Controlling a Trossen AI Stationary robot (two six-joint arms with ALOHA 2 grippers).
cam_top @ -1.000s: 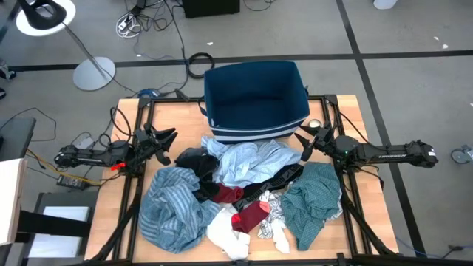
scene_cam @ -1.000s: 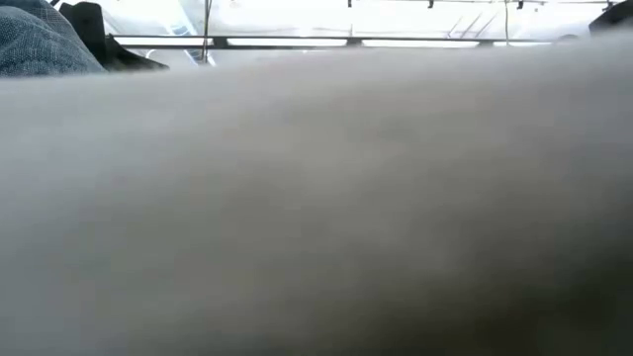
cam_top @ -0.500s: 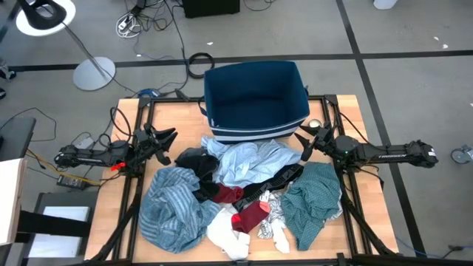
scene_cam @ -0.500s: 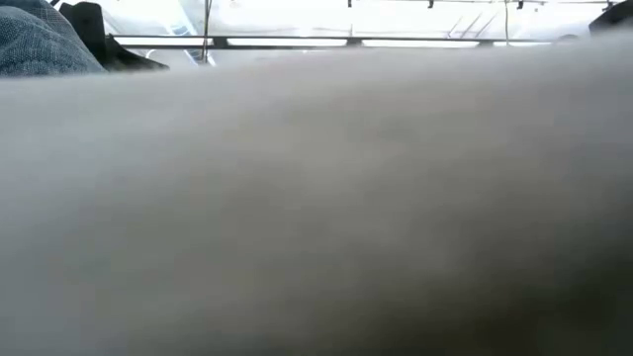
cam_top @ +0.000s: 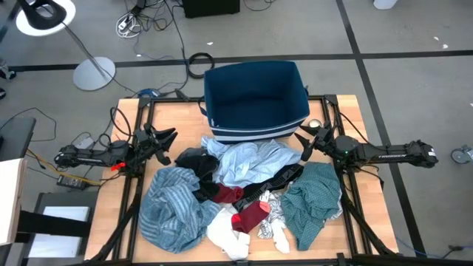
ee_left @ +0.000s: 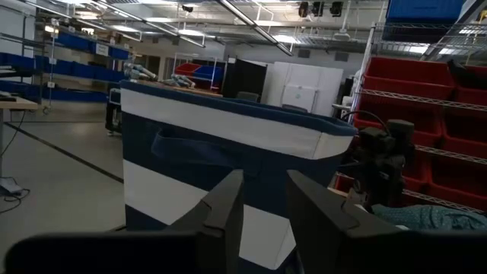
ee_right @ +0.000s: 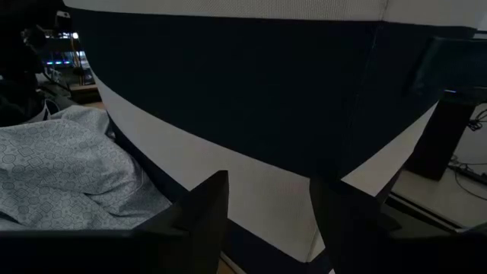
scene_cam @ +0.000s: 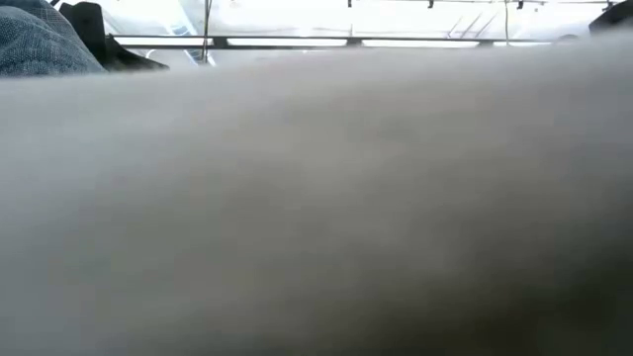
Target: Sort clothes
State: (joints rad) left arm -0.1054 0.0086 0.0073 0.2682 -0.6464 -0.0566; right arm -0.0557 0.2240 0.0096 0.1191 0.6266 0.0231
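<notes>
Left gripper [cam_top: 168, 136] released, empty, beside clothes [cam_top: 236, 196]; right gripper [cam_top: 301, 140] released, near bin [cam_top: 255, 100].

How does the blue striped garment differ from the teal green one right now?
The blue striped garment lies bunched on the pile's left, nearer the left arm; the teal green garment lies on its right, below the right arm. The striped one shows pale blue-grey stripes, the teal one a fine small pattern. Both lie crumpled on the table, ungripped.
</notes>
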